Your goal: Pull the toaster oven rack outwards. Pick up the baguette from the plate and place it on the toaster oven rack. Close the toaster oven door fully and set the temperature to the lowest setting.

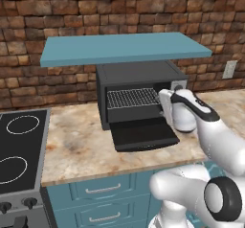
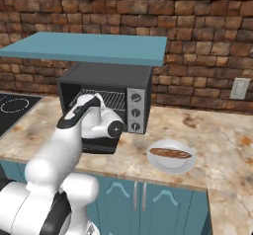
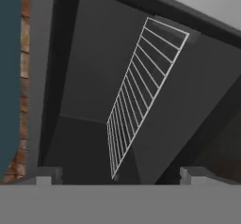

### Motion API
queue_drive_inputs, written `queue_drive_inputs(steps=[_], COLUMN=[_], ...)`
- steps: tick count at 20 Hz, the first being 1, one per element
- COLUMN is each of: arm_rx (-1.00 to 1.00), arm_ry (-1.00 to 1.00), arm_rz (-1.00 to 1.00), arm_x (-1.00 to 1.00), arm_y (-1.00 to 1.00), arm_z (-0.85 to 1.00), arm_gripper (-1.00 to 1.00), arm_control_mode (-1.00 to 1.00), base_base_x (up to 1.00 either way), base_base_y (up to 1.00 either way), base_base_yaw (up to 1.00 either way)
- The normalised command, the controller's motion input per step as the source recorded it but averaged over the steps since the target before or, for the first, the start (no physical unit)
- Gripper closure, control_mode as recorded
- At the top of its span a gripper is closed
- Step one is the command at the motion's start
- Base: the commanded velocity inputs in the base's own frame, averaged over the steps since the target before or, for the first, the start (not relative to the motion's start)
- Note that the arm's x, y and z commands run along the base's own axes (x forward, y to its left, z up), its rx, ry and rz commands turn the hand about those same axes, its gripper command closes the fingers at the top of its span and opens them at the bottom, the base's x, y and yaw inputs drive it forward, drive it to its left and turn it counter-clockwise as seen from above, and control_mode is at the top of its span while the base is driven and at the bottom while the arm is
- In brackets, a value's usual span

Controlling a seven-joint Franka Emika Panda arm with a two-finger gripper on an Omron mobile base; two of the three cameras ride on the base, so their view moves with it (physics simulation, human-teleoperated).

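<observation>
One rack, between open gripper

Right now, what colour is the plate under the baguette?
White. The plate with the golden-brown baguette shows best in the right base view.

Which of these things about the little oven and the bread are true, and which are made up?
1. The toaster oven door hangs open. True.
2. The baguette lies on the toaster oven rack. False: it lies on the plate, on the counter.
3. The gripper is shut on the rack. False: it is open, pointing into the oven.
4. The toaster oven stands under a blue shelf. True.
</observation>
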Motion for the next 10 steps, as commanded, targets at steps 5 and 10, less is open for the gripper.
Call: queue_drive_inputs(steps=[5,10], arm_rx=[0.01,0.03], arm_ry=[0.01,0.00], arm_rz=[0.00,0.00], arm_x=[0.25,0.24], arm_y=[0.00,0.00], arm_z=[-0.06,0.00], arm_gripper=[-1.00,-1.00], arm_control_mode=[-1.00,-1.00], base_base_x=[0.00,0.00], base_base_y=[0.00,0.00], base_base_yaw=[0.00,0.00])
